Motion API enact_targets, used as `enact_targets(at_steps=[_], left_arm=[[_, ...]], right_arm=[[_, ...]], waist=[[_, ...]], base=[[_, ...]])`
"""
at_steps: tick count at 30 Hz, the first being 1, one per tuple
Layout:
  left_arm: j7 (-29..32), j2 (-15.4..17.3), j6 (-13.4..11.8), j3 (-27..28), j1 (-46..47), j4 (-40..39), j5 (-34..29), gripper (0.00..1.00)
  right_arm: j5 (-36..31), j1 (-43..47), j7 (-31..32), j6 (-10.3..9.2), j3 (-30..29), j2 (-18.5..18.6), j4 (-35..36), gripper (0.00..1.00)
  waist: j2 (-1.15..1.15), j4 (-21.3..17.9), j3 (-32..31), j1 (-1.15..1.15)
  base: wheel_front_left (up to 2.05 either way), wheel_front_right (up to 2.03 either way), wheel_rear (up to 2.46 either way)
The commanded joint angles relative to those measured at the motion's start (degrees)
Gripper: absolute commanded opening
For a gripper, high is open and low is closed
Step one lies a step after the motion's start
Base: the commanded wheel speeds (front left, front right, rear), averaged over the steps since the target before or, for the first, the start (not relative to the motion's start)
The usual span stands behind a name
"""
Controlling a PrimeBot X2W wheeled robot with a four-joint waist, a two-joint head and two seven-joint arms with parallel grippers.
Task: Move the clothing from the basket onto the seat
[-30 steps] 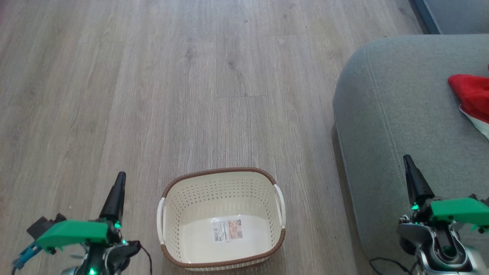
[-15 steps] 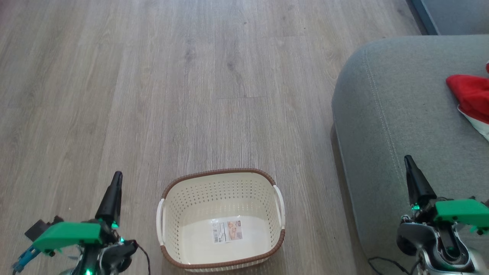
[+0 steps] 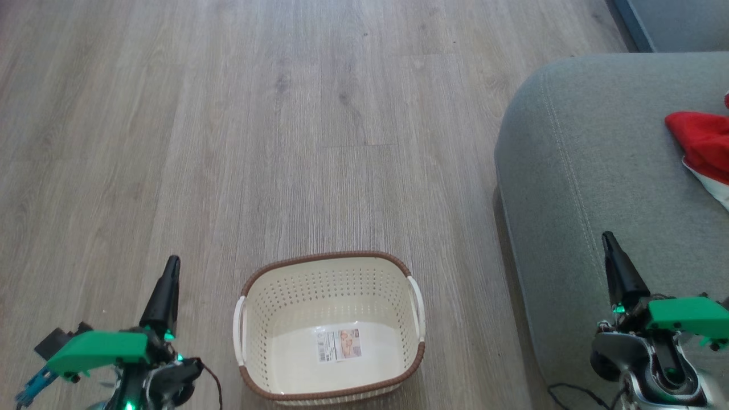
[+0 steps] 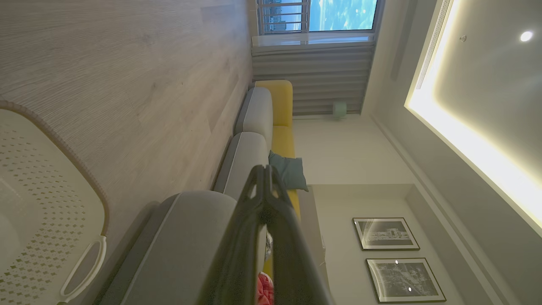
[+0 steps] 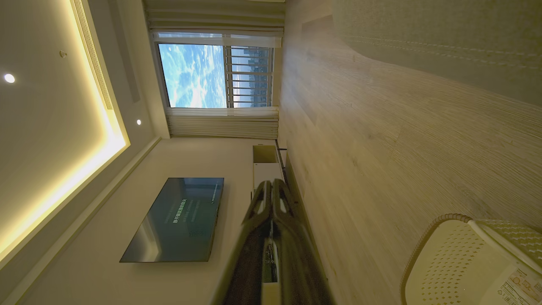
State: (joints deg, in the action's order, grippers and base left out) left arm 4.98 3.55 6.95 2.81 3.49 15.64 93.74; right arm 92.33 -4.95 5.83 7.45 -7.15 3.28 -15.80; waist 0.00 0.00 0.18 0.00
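From the head view, the basket (image 3: 333,254) stands on the wooden floor (image 3: 285,114) between my two arms, with nothing in it but its label sticker (image 3: 339,343); the clothing (image 3: 703,145) lies on the seat (image 3: 598,171) at the right edge, red with a strip of white, cut off by the frame, so I cannot tell whether it is one garment or two; my left gripper (image 3: 171,265) and right gripper (image 3: 608,239) point up, jaws pressed together, holding nothing. In the left wrist view my fingers meet at the tips, the basket's rim at the left, a scrap of red low down by the seat; in the right wrist view the jaws are likewise closed and empty, a corner of the basket at lower right. I judge the moving not yet done; the next move calls for no grasp, only a look further right to confirm both garments.
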Motion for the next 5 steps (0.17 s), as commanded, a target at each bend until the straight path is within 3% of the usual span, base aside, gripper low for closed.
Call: enact_targets(at_steps=[1, 5], left_arm=[[0.22, 0.48, 0.54, 2.11, 2.56, -1.66, -0.25, 0.00], [0.29, 0.43, 0.54, 2.19, 2.57, -1.66, -0.31, 0.00]], right_arm=[[0.13, -1.20, 0.38, 0.03, 0.97, -0.12, 1.80, 0.00], [0.11, -1.20, 0.40, 0.03, 0.95, -0.14, 1.80, 0.00]], waist=[[0.00, 0.00, 0.00, 0.00], [0.00, 0.00, 0.00, 0.00]], base=[[0.00, 0.00, 0.00], [0.00, 0.00, 0.00]])
